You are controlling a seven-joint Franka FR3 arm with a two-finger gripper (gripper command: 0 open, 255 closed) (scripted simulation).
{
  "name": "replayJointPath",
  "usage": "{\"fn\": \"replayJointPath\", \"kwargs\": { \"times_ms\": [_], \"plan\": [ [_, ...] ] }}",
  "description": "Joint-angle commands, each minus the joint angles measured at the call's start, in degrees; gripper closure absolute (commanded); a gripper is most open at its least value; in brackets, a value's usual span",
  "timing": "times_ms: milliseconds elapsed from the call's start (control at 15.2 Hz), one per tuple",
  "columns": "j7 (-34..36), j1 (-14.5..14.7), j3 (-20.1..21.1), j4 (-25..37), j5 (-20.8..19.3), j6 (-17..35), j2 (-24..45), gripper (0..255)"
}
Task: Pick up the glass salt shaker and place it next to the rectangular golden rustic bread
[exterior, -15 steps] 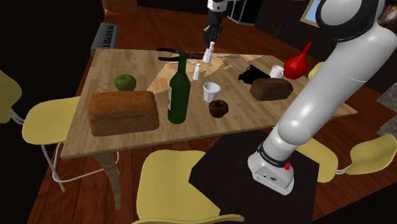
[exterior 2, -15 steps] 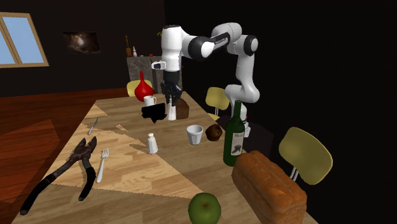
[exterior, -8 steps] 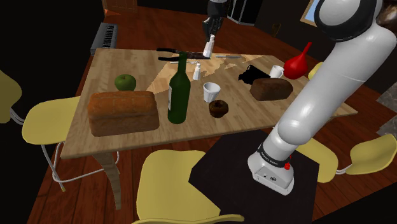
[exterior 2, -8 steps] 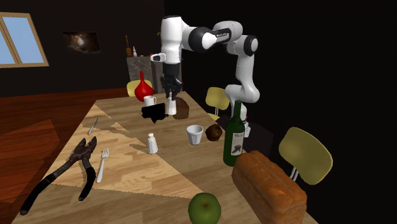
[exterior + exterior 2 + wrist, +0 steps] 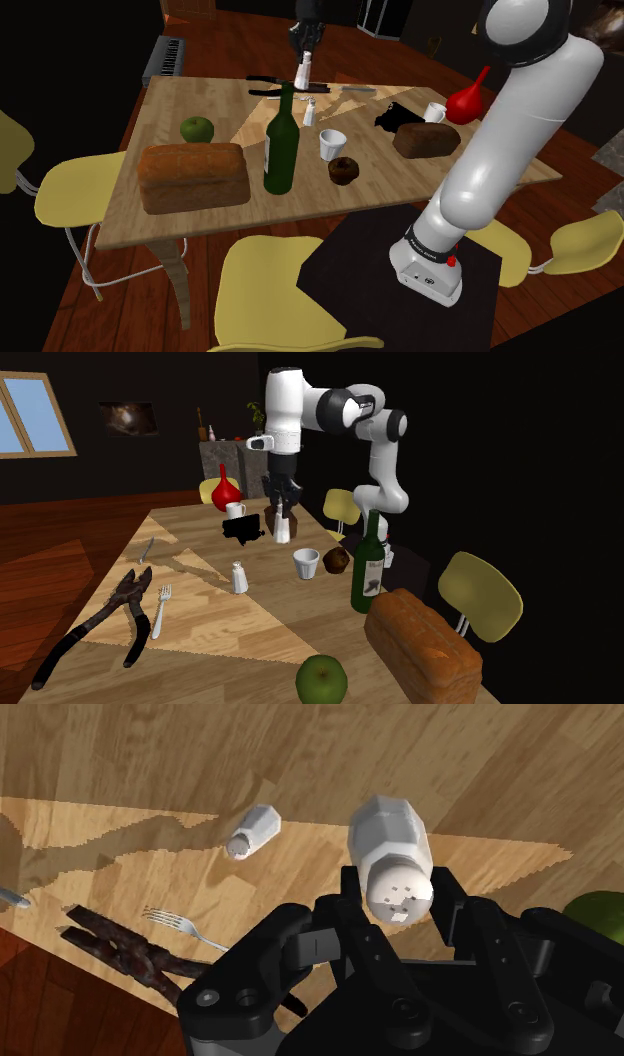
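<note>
A white salt shaker [image 5: 303, 72] [image 5: 282, 528] [image 5: 392, 854] hangs in the air over the table's far side, and my gripper [image 5: 304, 57] [image 5: 282, 512] [image 5: 400, 909] is shut on it. The wrist view has both black fingers clasping its body, the holed cap facing the camera. The rectangular golden-brown bread loaf [image 5: 193, 176] [image 5: 425, 647] lies at the table's near left in the shoulder view, far from the gripper. A second white shaker [image 5: 310, 112] [image 5: 239, 577] [image 5: 253, 831] stands on the wooden table [image 5: 370, 200] below and beside the gripper.
A green bottle [image 5: 281, 140] [image 5: 369, 567] stands between the gripper and the loaf. A green apple [image 5: 197, 129], white cup [image 5: 332, 144], dark doughnut [image 5: 344, 171], dark bread [image 5: 426, 139], red vase [image 5: 467, 100], pliers [image 5: 110, 622] and fork [image 5: 161, 607] share the table. Yellow chairs [image 5: 275, 290] surround it.
The arm has swung toward the shoulder view's left with the shaker in its grip, moving from over the table's middle toward the pliers end and a little higher.
</note>
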Motion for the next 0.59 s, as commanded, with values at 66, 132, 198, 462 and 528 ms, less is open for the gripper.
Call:
{"fn": "replayJointPath", "kwargs": {
  "times_ms": [66,132,198,462,528],
  "plan": [
    [3.4,1.8,1.6,3.7,0.1,-0.9,3.1,255],
    [4.5,2.4,2.1,5.2,0.1,-1.4,4.3,255],
    [5.6,3.1,2.6,6.8,0.1,-1.9,5.5,255],
    [9.8,5.7,4.4,14.5,-0.1,-4.5,11.0,255],
    [10.8,6.4,4.7,16.7,-0.2,-5.2,12.5,255]
  ]
}}
